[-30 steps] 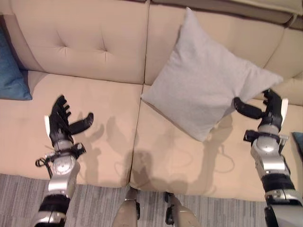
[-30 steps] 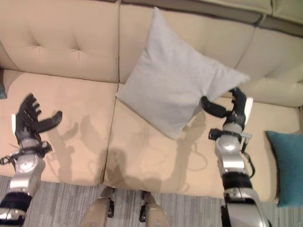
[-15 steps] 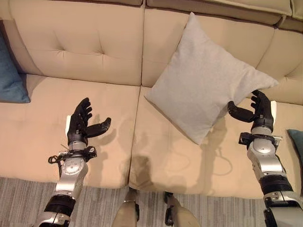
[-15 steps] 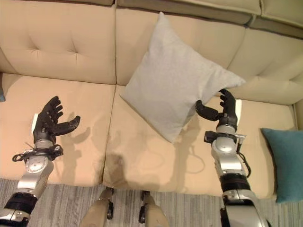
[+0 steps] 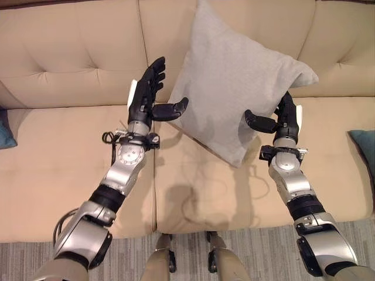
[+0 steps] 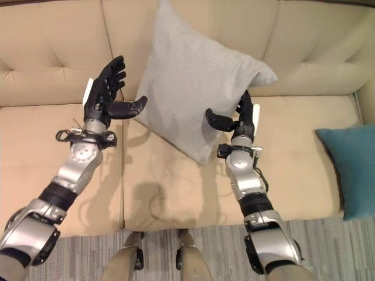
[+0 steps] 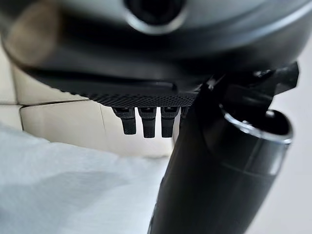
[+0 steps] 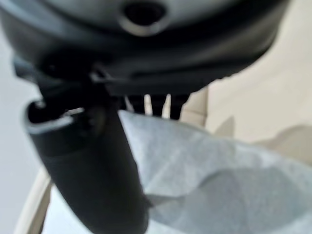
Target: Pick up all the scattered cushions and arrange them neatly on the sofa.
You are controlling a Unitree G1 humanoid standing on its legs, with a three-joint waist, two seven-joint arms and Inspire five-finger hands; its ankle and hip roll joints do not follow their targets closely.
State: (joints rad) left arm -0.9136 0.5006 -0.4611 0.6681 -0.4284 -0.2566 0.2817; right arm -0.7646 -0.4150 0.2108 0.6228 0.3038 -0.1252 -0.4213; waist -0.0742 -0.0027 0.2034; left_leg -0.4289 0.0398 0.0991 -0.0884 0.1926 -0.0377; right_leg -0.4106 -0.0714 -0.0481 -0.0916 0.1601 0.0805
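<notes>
With right hand (image 5: 281,120) open at its edge, grey cushion (image 5: 237,88) tilts over sofa (image 5: 70,52) for propping; left hand (image 5: 149,96) spread beside.

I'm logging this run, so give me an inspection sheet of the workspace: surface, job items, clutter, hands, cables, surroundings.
Surface: beige sofa, tufted backrest, seat cushions meeting at a seam.
Job's things: grey cushion standing on one corner against the backrest; teal cushion lying at the sofa's right end; blue cushion just visible at the left end.
Clutter: nothing seen.
Hands: right hand open, with the grey cushion's right edge between thumb and fingers; left hand open, fingers straight, thumb tip at the cushion's left edge, contact unclear.
Cables: nothing seen apart from the robot's own.
Surroundings: grey striped carpet in front of the sofa.
</notes>
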